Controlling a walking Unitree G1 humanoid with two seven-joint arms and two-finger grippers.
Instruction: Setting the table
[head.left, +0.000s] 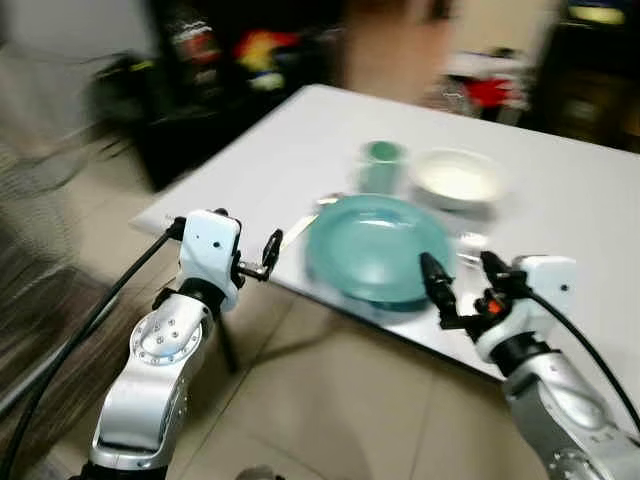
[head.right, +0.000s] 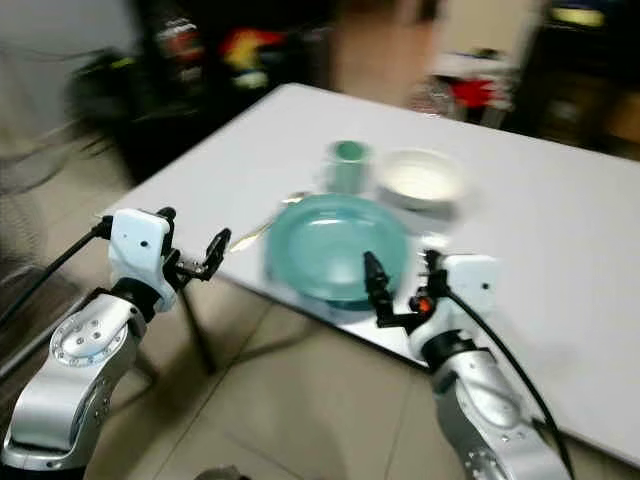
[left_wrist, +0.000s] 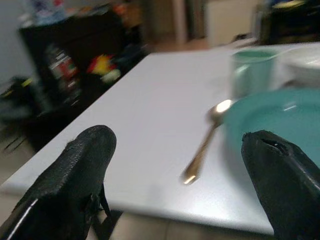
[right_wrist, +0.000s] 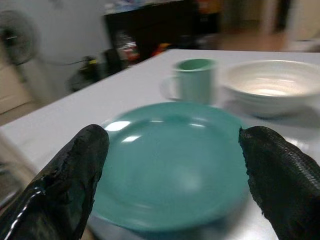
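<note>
A white table (head.left: 560, 200) carries a teal plate (head.left: 375, 247) close to its near edge, with a teal mug (head.left: 381, 165) and a white bowl (head.left: 458, 179) just beyond it toward the table's middle. A gold spoon (left_wrist: 205, 141) lies on the tabletop just beside the plate, on the side toward the table's near left corner, its bowl end close to the plate's rim. The right gripper (head.left: 462, 280) hovers at the near edge in front of the plate, its two black fingers spread wide and holding nothing. The left gripper (head.left: 268, 255) hangs just off the table's edge by the near left corner, short of the spoon, fingers likewise parted and empty. The head views are blurred; a dark shelf unit (head.left: 215, 70) stands beyond the table on a tiled floor (head.left: 330, 400).
</note>
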